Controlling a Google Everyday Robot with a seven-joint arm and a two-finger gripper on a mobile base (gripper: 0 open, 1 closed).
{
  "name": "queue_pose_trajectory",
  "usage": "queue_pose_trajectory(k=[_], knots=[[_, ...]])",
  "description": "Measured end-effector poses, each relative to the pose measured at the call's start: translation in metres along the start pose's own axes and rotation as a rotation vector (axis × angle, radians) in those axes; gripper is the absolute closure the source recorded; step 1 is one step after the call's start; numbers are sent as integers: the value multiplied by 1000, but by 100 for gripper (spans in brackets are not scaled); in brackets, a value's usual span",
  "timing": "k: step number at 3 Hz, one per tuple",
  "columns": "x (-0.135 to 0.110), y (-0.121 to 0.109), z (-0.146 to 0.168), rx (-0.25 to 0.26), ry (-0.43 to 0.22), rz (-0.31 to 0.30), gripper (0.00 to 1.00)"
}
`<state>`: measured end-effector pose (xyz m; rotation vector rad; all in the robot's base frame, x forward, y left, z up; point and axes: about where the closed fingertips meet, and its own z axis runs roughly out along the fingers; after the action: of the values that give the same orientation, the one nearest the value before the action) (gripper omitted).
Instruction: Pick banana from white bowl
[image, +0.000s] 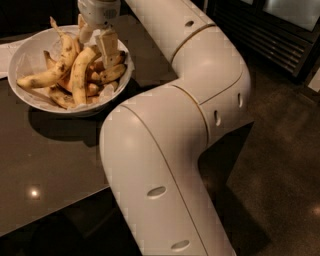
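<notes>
The white bowl (22, 60) stands on the dark table at the upper left and holds several bananas. The banana (79, 75), long, curved and pale yellow with brown speckles, lies in the middle of the pile, its upper end pointing at my gripper. My gripper (95, 41) hangs over the bowl's far right side, pointing down. Its fingers (107, 47) are open and stand either side of the banana's upper end, at or just above it. Whether they touch it I cannot tell.
Shorter orange-yellow bananas (111, 72) lie at the bowl's right side, and a spotted banana with a thin stem (62, 47) lies at the left. My large white arm (165, 150) fills the middle of the view. The dark table (45, 160) ends at the lower left; dark floor lies to the right.
</notes>
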<state>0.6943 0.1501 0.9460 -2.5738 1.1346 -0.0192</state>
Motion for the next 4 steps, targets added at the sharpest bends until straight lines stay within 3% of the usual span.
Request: queue_pose_trajectory(k=[2,3,4], knots=[[3,2,10,-28,1,2,30],[4,3,12,-37,2,0,46],[4,3,13,-44,3,-4,69]])
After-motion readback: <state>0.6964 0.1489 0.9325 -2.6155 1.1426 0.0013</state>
